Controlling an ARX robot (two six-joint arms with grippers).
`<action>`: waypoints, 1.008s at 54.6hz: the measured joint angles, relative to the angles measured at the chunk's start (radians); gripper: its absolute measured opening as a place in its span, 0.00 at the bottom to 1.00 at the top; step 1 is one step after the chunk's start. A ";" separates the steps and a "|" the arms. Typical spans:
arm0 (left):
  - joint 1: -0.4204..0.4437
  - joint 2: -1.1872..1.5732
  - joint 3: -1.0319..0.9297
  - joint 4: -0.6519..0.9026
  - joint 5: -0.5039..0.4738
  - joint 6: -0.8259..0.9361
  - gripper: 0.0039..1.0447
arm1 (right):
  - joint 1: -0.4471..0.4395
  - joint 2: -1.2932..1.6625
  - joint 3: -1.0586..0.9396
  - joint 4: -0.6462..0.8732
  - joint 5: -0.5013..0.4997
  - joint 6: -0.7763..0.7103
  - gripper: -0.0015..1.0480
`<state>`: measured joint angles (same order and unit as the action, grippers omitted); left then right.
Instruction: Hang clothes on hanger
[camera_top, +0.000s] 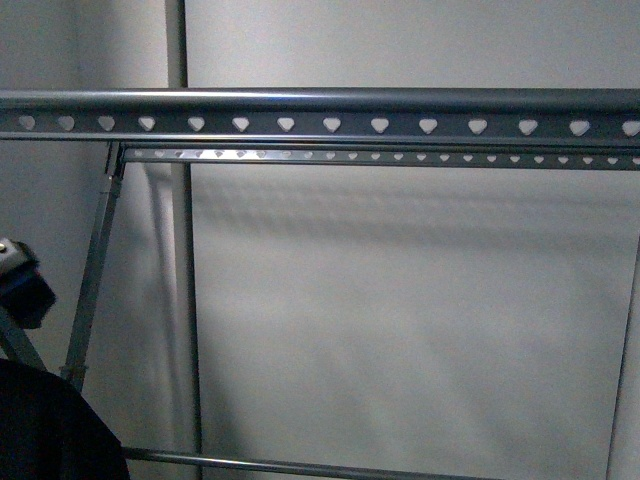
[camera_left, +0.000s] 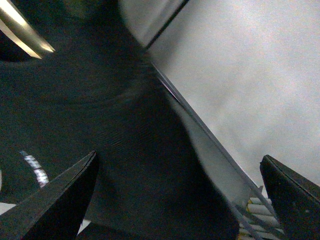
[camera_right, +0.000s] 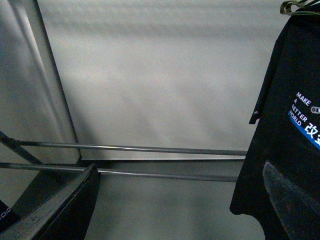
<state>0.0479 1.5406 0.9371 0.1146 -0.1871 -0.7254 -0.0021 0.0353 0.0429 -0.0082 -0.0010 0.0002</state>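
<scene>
The black T-shirt (camera_right: 285, 145) with white "MAKE A" print and a blue arc hangs from a small shiny coat hanger (camera_right: 300, 6). In the left wrist view the shirt's plain black cloth (camera_left: 100, 115) fills most of the picture, with the coat hanger's shiny arm (camera_left: 25, 30) above it. My left gripper (camera_left: 179, 157) is open, close in front of the cloth. My right gripper (camera_right: 179, 166) is open and empty, with the shirt beside one finger (camera_right: 290, 200). The grey rack's near rail (camera_top: 320, 112) with heart-shaped holes runs across the top of the front view, bare. A corner of the shirt (camera_top: 45, 430) shows low at the left.
A second punched rail (camera_top: 380, 156) lies behind the first. A slanted leg (camera_top: 95, 270) and a vertical pole (camera_top: 183, 300) stand at the left. Low crossbars (camera_right: 150, 148) run across the rack's base. A pale wall lies behind.
</scene>
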 joint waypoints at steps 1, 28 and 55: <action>-0.002 0.013 0.010 0.002 -0.008 0.000 0.94 | 0.000 0.000 0.000 0.000 0.000 0.000 0.93; 0.051 0.126 0.130 -0.096 -0.006 0.064 0.15 | 0.000 0.000 0.000 0.000 0.000 0.000 0.93; 0.059 -0.604 -0.198 -0.696 0.920 0.903 0.04 | 0.000 0.000 0.000 0.000 0.000 0.000 0.93</action>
<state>0.1066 0.9363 0.7387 -0.5816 0.7330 0.1776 -0.0021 0.0353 0.0429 -0.0082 -0.0013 0.0002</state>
